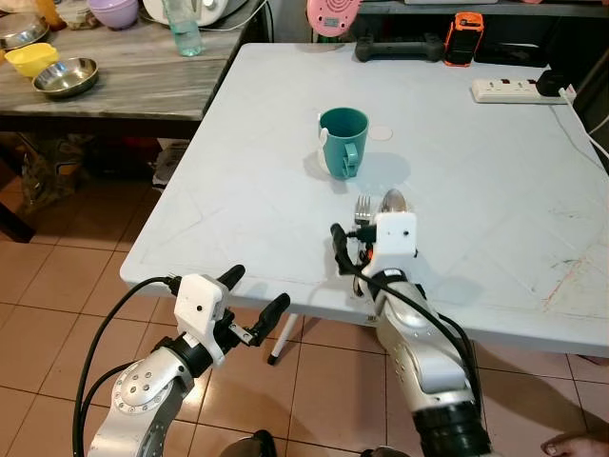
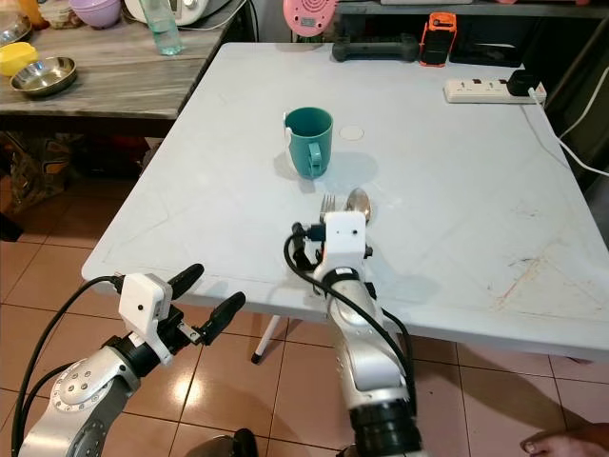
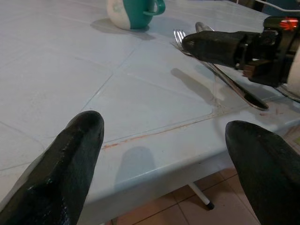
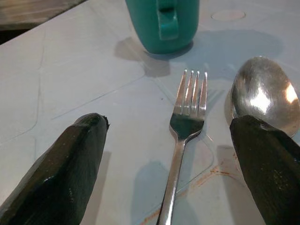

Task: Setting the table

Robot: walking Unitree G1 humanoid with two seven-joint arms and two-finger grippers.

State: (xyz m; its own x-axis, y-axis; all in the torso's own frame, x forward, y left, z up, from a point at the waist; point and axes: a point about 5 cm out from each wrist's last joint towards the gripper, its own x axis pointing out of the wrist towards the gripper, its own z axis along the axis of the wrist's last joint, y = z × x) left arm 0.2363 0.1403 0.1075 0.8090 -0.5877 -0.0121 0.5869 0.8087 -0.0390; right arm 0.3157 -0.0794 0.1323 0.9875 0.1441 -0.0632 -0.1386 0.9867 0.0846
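A teal mug [image 1: 343,141] stands upright near the middle of the white table [image 1: 476,171], handle toward me. Closer to the front edge, a fork [image 1: 363,208] and a spoon [image 1: 393,201] lie side by side on the tabletop. My right gripper [image 4: 171,123] hovers open just above their handles. In the right wrist view the fork [image 4: 190,101] lies between the fingers and the spoon [image 4: 262,91] runs under one finger. My left gripper [image 1: 257,290] is open and holds nothing. It sits just in front of the table's front edge, left of the cutlery.
A wooden side table [image 1: 143,71] at the back left carries a steel bowl [image 1: 66,77], a yellow bowl [image 1: 30,59] and a bottle [image 1: 184,29]. A power strip [image 1: 504,90] and an orange device [image 1: 463,38] lie at the far edge. Tiled floor [image 1: 57,314] lies below.
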